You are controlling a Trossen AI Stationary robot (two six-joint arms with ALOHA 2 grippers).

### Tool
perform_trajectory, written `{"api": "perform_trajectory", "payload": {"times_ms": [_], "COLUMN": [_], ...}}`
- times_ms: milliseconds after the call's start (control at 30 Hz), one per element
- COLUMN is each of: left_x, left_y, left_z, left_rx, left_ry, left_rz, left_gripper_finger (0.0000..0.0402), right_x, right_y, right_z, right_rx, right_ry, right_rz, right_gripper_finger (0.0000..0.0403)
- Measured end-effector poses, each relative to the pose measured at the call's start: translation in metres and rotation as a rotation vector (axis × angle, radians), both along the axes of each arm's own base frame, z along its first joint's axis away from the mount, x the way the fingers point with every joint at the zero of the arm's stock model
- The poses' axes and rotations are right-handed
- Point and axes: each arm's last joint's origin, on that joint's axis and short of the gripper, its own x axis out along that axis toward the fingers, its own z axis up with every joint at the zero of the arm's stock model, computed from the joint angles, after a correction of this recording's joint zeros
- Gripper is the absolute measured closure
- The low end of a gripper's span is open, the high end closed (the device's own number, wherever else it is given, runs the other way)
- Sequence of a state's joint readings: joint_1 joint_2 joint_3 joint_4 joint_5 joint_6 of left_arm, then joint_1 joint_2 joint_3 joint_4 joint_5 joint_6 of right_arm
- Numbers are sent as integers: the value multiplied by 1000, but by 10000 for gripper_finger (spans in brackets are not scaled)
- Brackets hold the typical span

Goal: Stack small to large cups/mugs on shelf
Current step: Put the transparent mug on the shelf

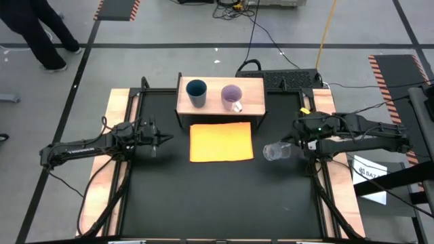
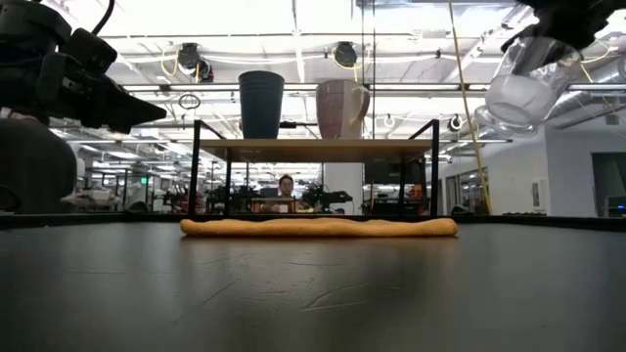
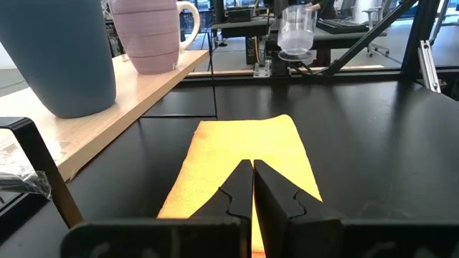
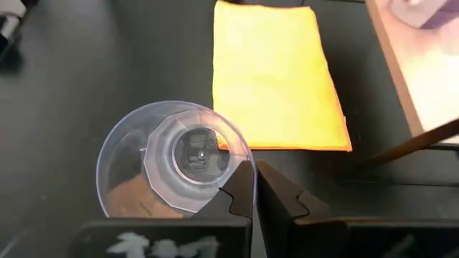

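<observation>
Table point(image 1: 217, 203): lying black and wide under both arms
Shelf point(image 1: 252, 89): standing at the far side of the table on dark side supports, its light wooden board raised above the mat
Orange sheet point(image 1: 221, 141): lying flat on the table just in front of the shelf, between the two arms
Left gripper point(image 1: 165, 138): hanging above the table left of the orange sheet, fingers pressed together, carrying nothing
Right gripper point(image 1: 293, 144): hanging above the table right of the orange sheet, its fingers pinching the rim of the clear cup
Blue tumbler point(image 1: 196, 93): standing upright on the shelf, toward its left half
Lilac mug point(image 1: 232, 97): standing upright on the shelf just right of the blue tumbler, handle pointing toward the front
Clear cup point(image 1: 275, 151): being held tilted on its side in the air, clear of the table, off the sheet's right edge
</observation>
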State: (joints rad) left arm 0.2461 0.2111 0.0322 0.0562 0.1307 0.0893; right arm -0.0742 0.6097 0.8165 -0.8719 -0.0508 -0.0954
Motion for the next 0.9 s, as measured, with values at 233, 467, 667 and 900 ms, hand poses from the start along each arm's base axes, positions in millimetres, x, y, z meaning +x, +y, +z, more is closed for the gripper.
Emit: {"api": "perform_trajectory", "payload": {"times_ms": [233,467,667,900], "left_x": [0,0,0,0], "left_y": [0,0,0,0], "left_z": [0,0,0,0], "left_rx": [3,4,4,43], "left_ry": [0,0,2,9], "left_rz": [0,0,0,-5], "left_gripper_finger": [385,385,385,385], "right_x": [21,32,30,30], "right_y": [-13,-30,-39,-50], "right_z": [-4,9,20,40], "right_rx": [-104,-172,-205,-251], "right_ry": [31,-10,-49,-94], "right_rz": [-45,-98,-118,-164], "right_gripper_finger": [403,403,403,403]}}
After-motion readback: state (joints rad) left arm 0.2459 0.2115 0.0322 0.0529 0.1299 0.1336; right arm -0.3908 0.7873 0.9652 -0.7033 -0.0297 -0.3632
